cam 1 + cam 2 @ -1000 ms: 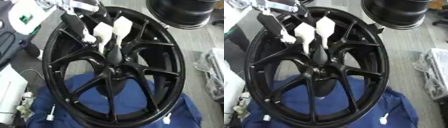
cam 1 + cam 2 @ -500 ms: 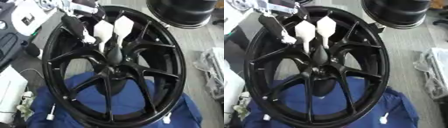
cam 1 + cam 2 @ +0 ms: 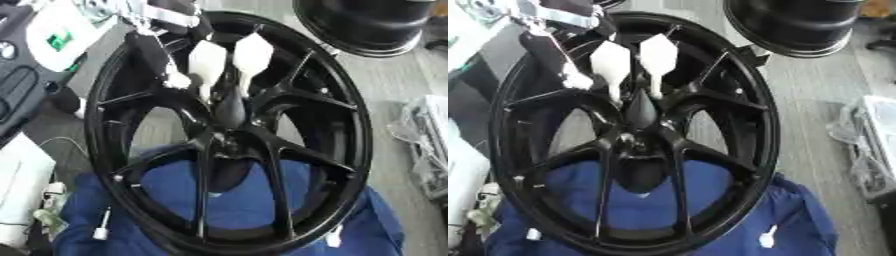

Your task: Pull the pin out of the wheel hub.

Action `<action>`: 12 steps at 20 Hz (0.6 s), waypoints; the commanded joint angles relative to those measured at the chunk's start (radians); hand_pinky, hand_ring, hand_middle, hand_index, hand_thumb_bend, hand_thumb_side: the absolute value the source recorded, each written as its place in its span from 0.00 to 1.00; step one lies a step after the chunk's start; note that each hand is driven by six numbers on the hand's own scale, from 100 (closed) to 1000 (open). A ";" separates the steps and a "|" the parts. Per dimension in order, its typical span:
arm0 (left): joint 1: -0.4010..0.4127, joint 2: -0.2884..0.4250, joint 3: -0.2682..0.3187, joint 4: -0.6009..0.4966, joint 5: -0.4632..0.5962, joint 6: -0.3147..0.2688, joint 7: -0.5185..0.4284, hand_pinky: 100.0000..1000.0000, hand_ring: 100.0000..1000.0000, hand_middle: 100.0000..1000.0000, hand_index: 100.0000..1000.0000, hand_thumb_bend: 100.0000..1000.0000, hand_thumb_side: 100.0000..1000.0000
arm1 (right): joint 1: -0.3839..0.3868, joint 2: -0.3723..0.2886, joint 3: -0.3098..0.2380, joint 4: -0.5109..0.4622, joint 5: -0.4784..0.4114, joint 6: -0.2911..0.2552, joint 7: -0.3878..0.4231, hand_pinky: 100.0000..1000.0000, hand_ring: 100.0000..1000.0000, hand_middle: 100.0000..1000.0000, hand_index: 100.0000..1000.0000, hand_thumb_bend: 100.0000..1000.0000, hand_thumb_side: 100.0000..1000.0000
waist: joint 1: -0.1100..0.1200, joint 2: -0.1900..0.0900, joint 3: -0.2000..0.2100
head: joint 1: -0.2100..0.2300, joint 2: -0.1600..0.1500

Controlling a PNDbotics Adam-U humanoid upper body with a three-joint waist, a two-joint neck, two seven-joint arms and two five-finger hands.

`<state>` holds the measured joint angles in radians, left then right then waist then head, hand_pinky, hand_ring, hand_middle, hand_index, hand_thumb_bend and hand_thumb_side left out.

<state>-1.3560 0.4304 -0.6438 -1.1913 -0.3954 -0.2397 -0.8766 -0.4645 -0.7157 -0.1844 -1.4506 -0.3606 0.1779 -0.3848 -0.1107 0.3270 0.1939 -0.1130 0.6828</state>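
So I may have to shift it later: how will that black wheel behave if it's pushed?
The black wheel is probably rigid and heavy, given its thick rim and spokes. Lying on the blue cloth, it would likely turn in place about its centre rather than roll.

**Soft daylight, blurred frames**

Even, diffuse light falls from above; the white fingers [image 3: 207, 62] glare pale, edges smeared by blur; the black wheel [image 3: 341, 150] below them swallows detail, faint sheen on its spokes; the blue cloth [image 3: 798, 220] looks soft.
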 commanded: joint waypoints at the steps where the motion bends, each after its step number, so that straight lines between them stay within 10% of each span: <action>1: -0.029 0.015 0.016 -0.030 0.019 -0.006 -0.030 0.86 0.63 0.42 0.47 0.00 0.12 | -0.004 -0.024 -0.014 -0.003 0.011 0.004 0.001 0.80 0.57 0.52 0.79 0.00 0.57 | 0.003 -0.020 0.000 | -0.001 -0.008; 12: -0.040 0.019 0.082 -0.074 -0.004 0.141 -0.030 0.75 0.45 0.23 0.23 0.00 0.14 | 0.001 -0.020 -0.018 0.002 0.019 0.007 0.004 0.79 0.57 0.52 0.79 0.00 0.57 | 0.000 -0.021 0.003 | -0.002 -0.006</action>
<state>-1.3660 0.4312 -0.5917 -1.2416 -0.3935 -0.1220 -0.9073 -0.4566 -0.7074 -0.1850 -1.4455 -0.3496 0.1845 -0.3788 -0.1144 0.3292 0.1987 -0.1153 0.6829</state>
